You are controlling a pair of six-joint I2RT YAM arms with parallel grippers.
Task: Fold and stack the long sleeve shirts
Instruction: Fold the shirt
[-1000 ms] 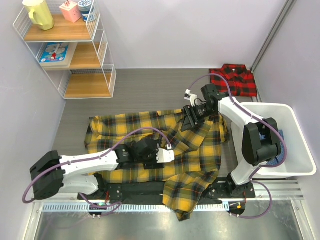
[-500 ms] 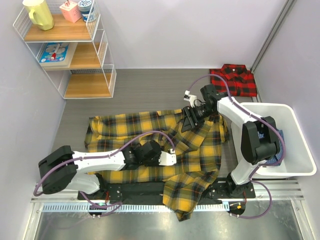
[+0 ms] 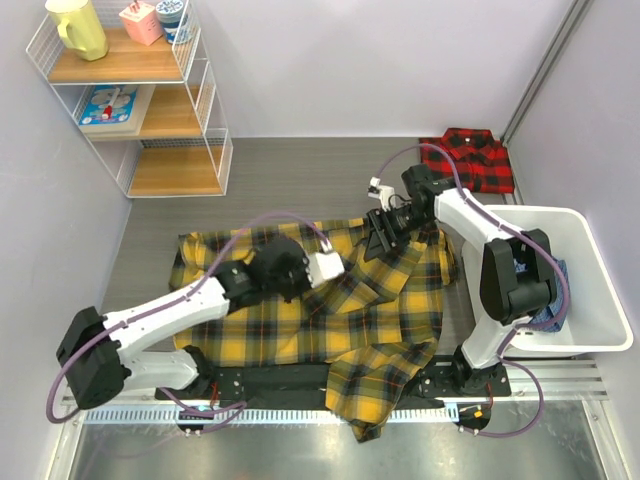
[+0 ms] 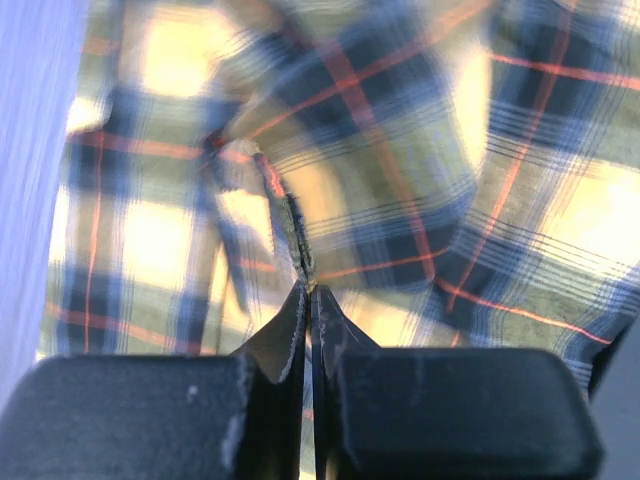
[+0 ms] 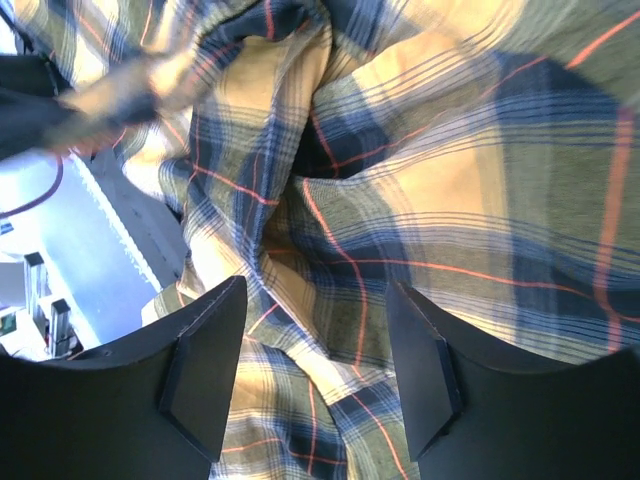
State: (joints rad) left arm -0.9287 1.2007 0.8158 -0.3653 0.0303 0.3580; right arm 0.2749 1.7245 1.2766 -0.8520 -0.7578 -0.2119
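Yellow plaid shirt is pinched at a fold by the closed left gripper; the right gripper is spread open above its fabric.

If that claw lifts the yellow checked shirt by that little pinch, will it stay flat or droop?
Probably droop: the yellow shirt already lies in soft wrinkles, and one part hangs over the near edge of the table. The left claw pinches only a thin fold, so the rest would likely trail behind.
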